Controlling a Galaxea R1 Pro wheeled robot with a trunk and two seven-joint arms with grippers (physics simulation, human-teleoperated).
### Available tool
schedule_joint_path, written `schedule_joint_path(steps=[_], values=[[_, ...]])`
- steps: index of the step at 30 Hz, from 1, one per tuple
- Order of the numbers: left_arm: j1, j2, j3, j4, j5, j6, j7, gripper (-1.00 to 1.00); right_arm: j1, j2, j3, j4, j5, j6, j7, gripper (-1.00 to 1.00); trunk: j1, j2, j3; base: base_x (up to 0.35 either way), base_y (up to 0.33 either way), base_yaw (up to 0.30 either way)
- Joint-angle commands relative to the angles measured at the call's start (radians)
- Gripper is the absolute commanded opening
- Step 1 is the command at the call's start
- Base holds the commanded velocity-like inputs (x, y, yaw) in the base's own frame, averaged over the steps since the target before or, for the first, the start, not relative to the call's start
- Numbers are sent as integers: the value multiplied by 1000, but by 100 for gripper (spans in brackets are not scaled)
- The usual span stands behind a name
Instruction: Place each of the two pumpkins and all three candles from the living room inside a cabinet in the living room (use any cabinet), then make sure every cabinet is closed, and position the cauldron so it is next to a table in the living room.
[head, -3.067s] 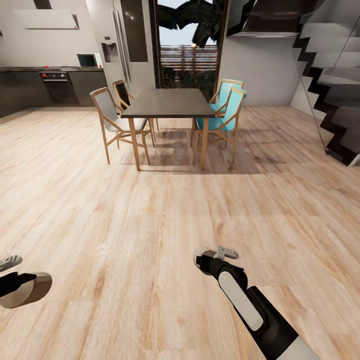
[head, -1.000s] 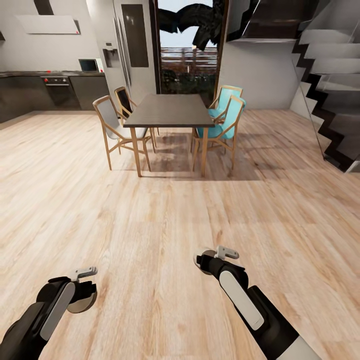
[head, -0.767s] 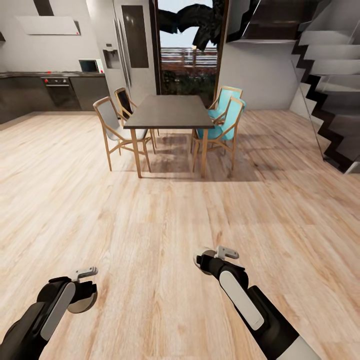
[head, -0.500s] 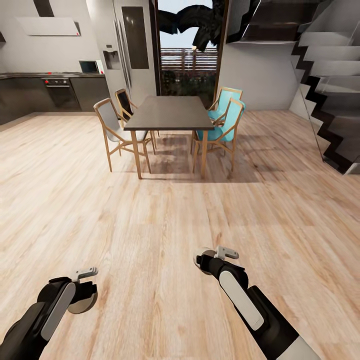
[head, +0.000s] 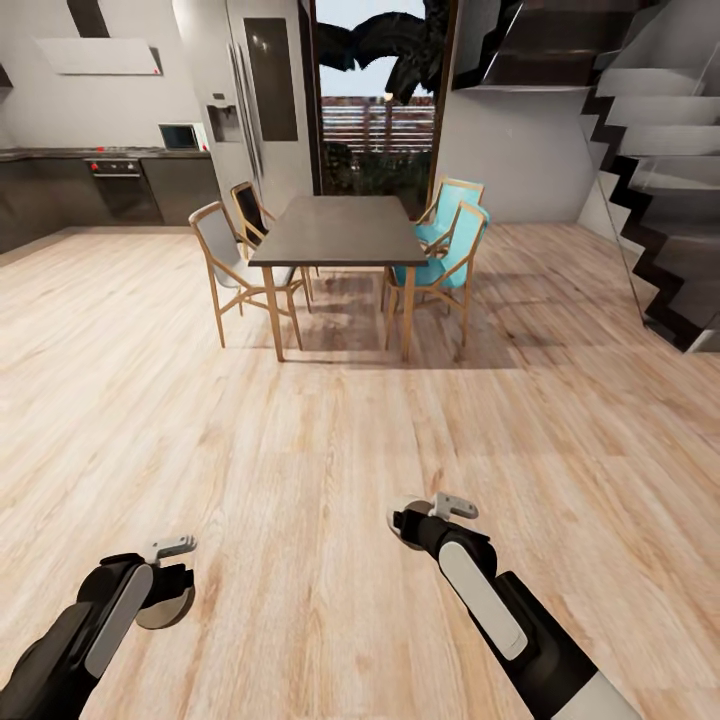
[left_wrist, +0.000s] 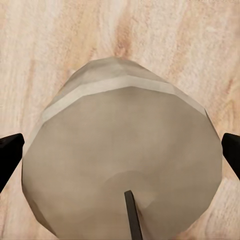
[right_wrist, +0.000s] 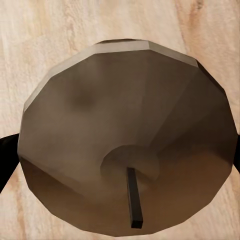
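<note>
Both arms reach forward low over a pale plank floor (head: 300, 450), each carrying a candle. The left gripper (head: 165, 580) is clenched on a candle (left_wrist: 122, 160), a stubby beige cylinder whose flat top and dark wick (left_wrist: 132, 215) face the left wrist camera, with the dark fingertips (left_wrist: 10, 155) pressed against its two sides; in the head view this candle (head: 170, 605) shows as a rounded beige shape under the gripper. The right gripper (head: 425, 520) is likewise closed on a second candle (right_wrist: 127, 145), seen end-on in the right wrist view with its wick (right_wrist: 134, 197) at the centre and a dark finger (right_wrist: 6, 150) at its side; in the head view only a pale edge of that candle (head: 400, 508) peeks out beside the gripper. Both candles hang above the floor, well apart from each other. Farther ahead stands a dark-topped dining table (head: 340, 228) on light wooden legs, with one grey and one black wooden-framed chair (head: 232, 260) on its left side and two turquoise chairs (head: 450, 245) on its right. Behind it is a tall glass door (head: 385, 100); dark kitchen units with an oven (head: 120, 185) line the left wall, and a dark staircase (head: 660, 200) rises at the right.
</note>
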Motion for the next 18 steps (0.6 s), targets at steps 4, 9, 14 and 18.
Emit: schedule_joint_path(steps=[4,9,14,18], values=[[0,0,-1,-1,9,4,8,-100,-1,-1,1,0,-9,1,-9,-100,-15,28,12,0,0,0],[0,0,-2,-1,8,4,8,-100,-1,-1,2,7,-10,1,-8,-100,-35,63,27,0,0,0],[0,0,-1,-1,9,5,8,-100,-1,-1,2,-1,-10,1,-8,-100,-54,98,43,0,0,0],[0,0,-1,-2,8,5,8,-100,-1,-1,2,1,-10,1,-8,-100,-69,126,56,0,0,0]])
